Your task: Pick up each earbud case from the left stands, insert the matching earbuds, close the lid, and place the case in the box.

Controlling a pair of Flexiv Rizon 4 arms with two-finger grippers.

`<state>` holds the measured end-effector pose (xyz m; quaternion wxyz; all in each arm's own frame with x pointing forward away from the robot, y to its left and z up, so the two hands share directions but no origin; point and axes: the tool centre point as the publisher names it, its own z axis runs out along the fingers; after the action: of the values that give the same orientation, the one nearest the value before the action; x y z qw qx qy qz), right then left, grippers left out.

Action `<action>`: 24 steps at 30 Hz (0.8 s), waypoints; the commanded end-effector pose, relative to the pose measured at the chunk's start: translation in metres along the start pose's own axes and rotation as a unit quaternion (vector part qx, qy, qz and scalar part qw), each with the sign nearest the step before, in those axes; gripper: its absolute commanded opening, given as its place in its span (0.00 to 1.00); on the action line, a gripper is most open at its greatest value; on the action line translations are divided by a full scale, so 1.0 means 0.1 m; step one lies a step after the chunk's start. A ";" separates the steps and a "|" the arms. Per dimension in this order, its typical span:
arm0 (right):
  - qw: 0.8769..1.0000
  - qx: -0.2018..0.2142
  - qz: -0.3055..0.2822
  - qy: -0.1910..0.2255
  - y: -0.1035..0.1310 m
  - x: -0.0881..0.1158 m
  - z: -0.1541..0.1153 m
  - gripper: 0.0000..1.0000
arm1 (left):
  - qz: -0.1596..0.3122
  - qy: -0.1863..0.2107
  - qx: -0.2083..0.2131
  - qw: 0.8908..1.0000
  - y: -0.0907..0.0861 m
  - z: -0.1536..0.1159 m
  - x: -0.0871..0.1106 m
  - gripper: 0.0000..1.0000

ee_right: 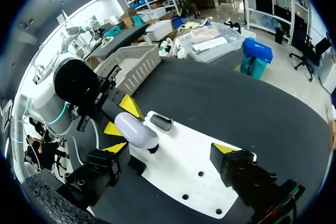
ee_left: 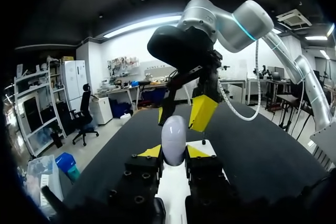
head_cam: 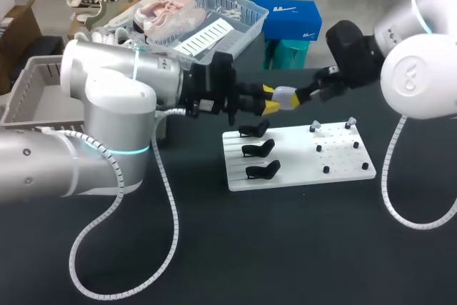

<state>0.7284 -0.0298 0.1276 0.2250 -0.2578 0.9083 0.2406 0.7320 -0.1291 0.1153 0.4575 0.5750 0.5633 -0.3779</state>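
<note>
A pale, rounded earbud case [head_cam: 285, 96] is held in the air above the white board [head_cam: 343, 153], lid closed. My left gripper [head_cam: 270, 102] is shut on the case [ee_left: 174, 139], which stands up between its yellow tips [ee_left: 174, 152]. My right gripper [head_cam: 308, 94] is open and faces it from the other side. Its yellow fingers [ee_left: 202, 113] straddle the case's far end without touching it. In the right wrist view the case [ee_right: 135, 129] lies between my right gripper's [ee_right: 171, 148] fingers, close to one of them. Three black stands [head_cam: 258, 149] on the board are empty. Two small earbuds [head_cam: 315, 128] sit on pegs at the board's far right.
Several short black pegs [head_cam: 325, 169] stick up from the right half of the board. A grey slatted basket [head_cam: 28, 91] stands at the table's far left, behind my left arm. The dark table top [head_cam: 285, 248] stretches in front of the board.
</note>
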 end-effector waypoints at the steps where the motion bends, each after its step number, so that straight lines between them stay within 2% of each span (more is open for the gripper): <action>1: 1.000 -0.002 0.000 0.001 -0.03 -0.02 0.01 1.00 | 0.001 0.001 0.001 1.000 -0.02 0.00 0.01 0.00; 11: 1.000 0.001 -0.004 -0.005 -0.03 -0.10 -0.03 1.00 | -0.001 0.007 0.006 1.000 -0.05 0.01 0.04 0.00; 18: 0.999 0.015 -0.013 -0.028 0.01 -0.13 -0.21 1.00 | -0.003 0.010 0.006 1.000 -0.05 0.04 0.08 0.00; 24: 0.997 0.053 -0.005 -0.053 0.00 -0.05 -0.39 1.00 | 0.005 -0.042 -0.036 0.998 0.04 0.02 0.06 0.00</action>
<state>0.7432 -0.0417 0.1569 0.2668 -0.2511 0.9020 0.2284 0.7404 -0.1272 0.1151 0.4710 0.5653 0.5605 -0.3802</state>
